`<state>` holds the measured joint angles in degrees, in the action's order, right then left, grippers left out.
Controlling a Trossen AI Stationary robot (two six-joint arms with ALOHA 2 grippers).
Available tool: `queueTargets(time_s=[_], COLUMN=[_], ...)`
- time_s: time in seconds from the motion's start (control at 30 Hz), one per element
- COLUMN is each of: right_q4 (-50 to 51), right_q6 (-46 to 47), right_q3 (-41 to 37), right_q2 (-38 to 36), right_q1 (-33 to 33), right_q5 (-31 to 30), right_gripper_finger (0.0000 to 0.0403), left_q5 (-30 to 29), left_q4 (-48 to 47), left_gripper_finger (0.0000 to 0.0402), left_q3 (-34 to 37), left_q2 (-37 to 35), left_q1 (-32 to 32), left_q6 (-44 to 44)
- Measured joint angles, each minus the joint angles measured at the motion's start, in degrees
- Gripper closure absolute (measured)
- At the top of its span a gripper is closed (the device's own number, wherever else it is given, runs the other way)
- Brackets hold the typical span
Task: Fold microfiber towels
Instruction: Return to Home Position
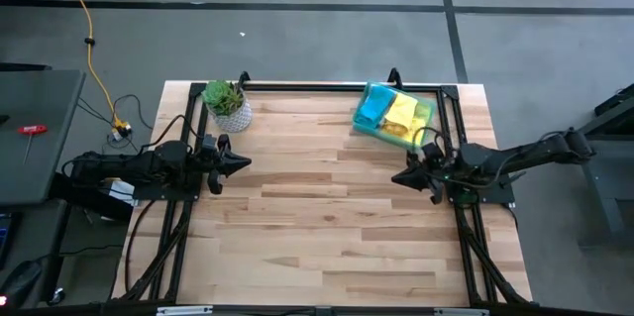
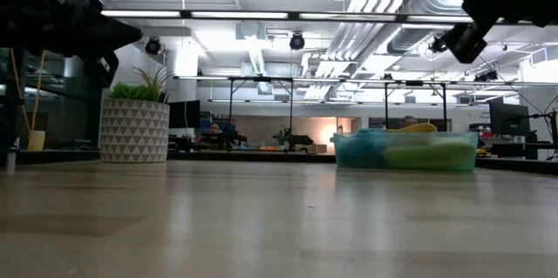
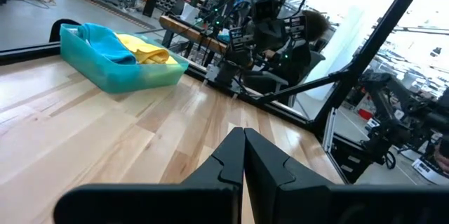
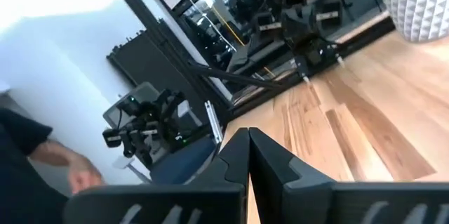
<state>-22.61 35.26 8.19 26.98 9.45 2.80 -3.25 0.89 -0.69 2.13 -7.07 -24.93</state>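
Note:
The microfiber towels lie bunched in a translucent green tray (image 1: 424, 118) at the table's far right: a teal-blue one (image 1: 373, 108), a yellow one (image 1: 401, 111) and a lime green one (image 1: 420, 117). They also show in the left wrist view (image 3: 116, 45) and, inside the tray, in the low view (image 2: 405, 152). My left gripper (image 1: 244, 162) is shut and empty above the table's left side. My right gripper (image 1: 398, 177) is shut and empty above the table's right side, near the tray.
A small green plant in a white patterned pot (image 1: 228, 105) stands at the far left of the wooden table (image 1: 327, 227). A black frame (image 1: 317, 86) runs along the far edge and down both sides. A person's hand (image 4: 84, 176) shows beyond the table.

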Motion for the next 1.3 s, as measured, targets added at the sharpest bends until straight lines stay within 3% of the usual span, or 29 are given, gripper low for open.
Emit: queueTargets(time_s=[0.13,0.37,0.57,0.9,1.3], right_q4=[6.1,4.9,12.2,21.5,22.0], right_q6=[-3.1,-3.1,-4.3,-6.5,-6.9], right_q3=[-0.1,-7.1,-7.6,-7.6,-7.5], right_q2=[-7.7,-19.3,-26.9,-26.7,-26.3], right_q1=[0.9,0.2,-2.2,-3.5,-3.5], right_q5=[-2.1,-2.6,-2.3,-0.3,-0.7], right_gripper_finger=[0.0403,0.0403,0.0403,0.0403,0.0403], left_q5=[0.0,0.0,0.0,0.0,-0.2], left_q4=[0.0,0.0,0.0,0.2,0.2], left_gripper_finger=[0.0401,0.0401,0.0401,0.0401,0.0401], left_q3=[0.0,0.0,0.0,-0.1,-0.1], left_q2=[0.0,0.0,0.0,0.1,0.1], left_q1=[0.0,0.0,0.0,0.0,0.0], left_q6=[0.0,0.0,0.0,0.0,0.0])
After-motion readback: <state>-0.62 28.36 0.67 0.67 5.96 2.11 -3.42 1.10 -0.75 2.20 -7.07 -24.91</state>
